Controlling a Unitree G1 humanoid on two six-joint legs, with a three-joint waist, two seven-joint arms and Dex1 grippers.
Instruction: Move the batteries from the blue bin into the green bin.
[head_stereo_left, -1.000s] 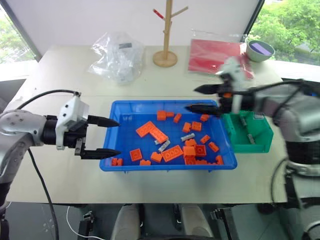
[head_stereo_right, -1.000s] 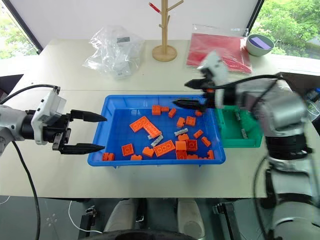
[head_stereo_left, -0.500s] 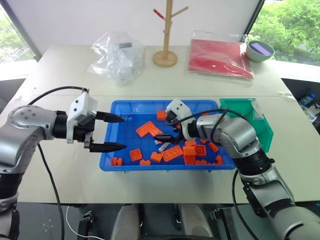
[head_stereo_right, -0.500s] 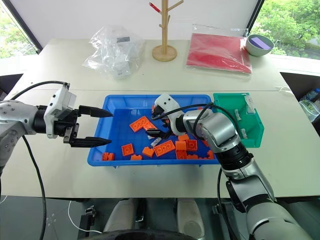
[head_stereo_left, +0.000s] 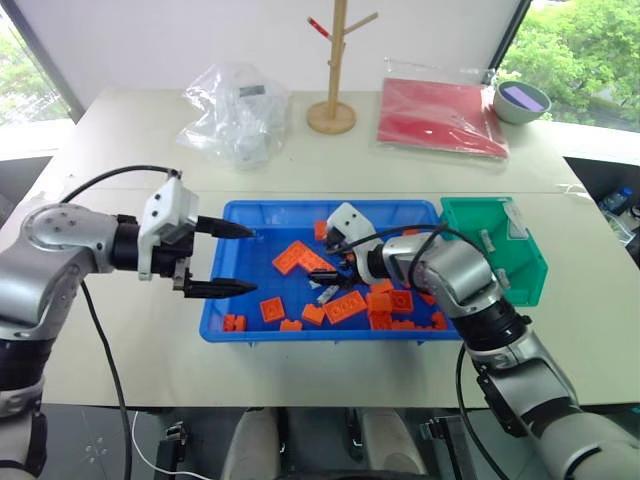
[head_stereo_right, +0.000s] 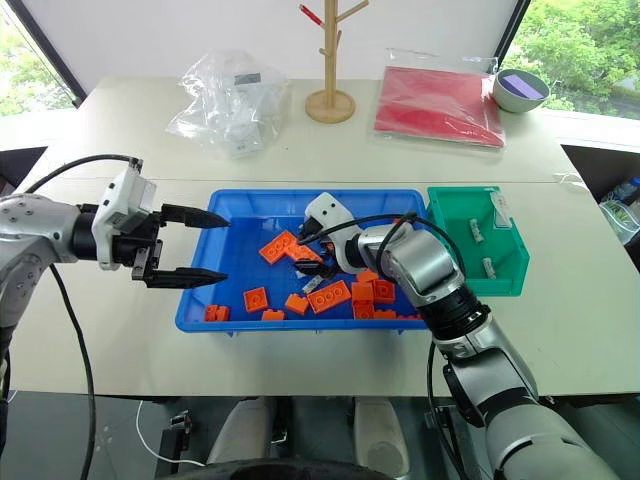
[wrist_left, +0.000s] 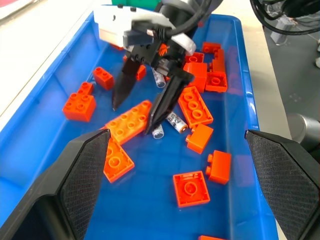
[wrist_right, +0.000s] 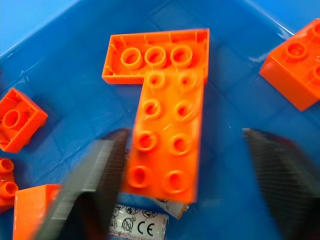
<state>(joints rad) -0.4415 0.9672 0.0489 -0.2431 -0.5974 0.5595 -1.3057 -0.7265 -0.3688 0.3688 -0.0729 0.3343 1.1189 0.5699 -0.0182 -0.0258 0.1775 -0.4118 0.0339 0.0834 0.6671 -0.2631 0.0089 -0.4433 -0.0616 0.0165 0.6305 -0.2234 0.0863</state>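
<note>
White table (head_stereo_left: 120, 370), right hand (wrist_left: 137, 115) over long orange brick, blue bin (head_stereo_left: 240, 330)

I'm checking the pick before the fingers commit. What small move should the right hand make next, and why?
Probably close the right hand on the long orange brick, to move it off the batteries. In the left wrist view its fingers are still apart, one tip beside the battery and the other beyond the long orange brick; closing now might catch the brick in the blue bin.
</note>
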